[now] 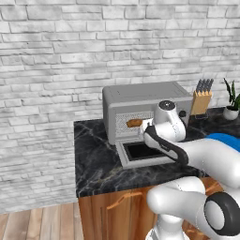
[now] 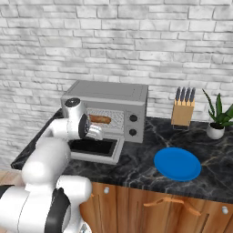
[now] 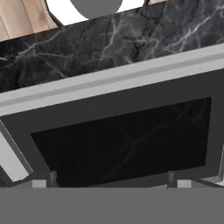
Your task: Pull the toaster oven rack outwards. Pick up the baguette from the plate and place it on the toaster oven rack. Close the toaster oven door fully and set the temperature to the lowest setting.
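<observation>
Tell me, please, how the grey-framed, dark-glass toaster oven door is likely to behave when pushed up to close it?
The grey-framed, dark-glass toaster oven door lies flat open on the counter, so it will probably swing up about its back edge. It looks rigid, unlikely to flex. Its smooth glass may let fingers slip, so pushing under the front rim seems safer.

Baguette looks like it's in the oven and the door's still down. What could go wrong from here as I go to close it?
1. The toaster oven door lies flat on the counter; the open gripper hangs just above it and could slip off the edge while lifting.
2. The baguette sits near the front of the toaster oven rack; if the rack still sticks out, the door may jam.
</observation>
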You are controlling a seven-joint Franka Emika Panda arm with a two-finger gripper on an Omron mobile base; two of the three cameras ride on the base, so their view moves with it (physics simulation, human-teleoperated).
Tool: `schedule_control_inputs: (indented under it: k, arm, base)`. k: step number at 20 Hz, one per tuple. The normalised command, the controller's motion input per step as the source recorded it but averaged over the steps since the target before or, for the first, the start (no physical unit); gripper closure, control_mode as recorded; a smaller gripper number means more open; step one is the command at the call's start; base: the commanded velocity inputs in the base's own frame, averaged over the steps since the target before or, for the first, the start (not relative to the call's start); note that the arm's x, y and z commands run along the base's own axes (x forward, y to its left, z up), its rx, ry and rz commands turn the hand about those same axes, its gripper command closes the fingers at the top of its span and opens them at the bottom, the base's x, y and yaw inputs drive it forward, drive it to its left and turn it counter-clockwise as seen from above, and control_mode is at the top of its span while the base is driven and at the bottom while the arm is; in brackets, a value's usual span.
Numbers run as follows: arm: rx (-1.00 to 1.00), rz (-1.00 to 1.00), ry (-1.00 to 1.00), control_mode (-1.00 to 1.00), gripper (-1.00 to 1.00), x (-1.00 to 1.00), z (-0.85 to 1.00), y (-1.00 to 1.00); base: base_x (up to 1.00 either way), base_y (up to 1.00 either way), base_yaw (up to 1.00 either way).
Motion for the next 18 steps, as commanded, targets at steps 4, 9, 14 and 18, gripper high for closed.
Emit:
schedule_control_inputs:
  k: [4,9,14,18]
  arm:
    - [-0.06,0.11,0.0,-1.0,-1.0,0.32,-0.28,0.05]
    - [-0.09,0.05,-0.02,-1.0,-1.0,0.36,-0.32,0.08]
    - [-0.06,0.0,-0.02,-1.0,-1.0,0.43,-0.2,0.03]
    - [-0.04,0.0,0.0,-1.0,-1.0,0.44,-0.14,0.0]
  base:
    - [0.0,0.0,0.0]
    - [0.0,0.0,0.0]
    - [0.0,0.0,0.0]
    - [0.0,0.0,0.0]
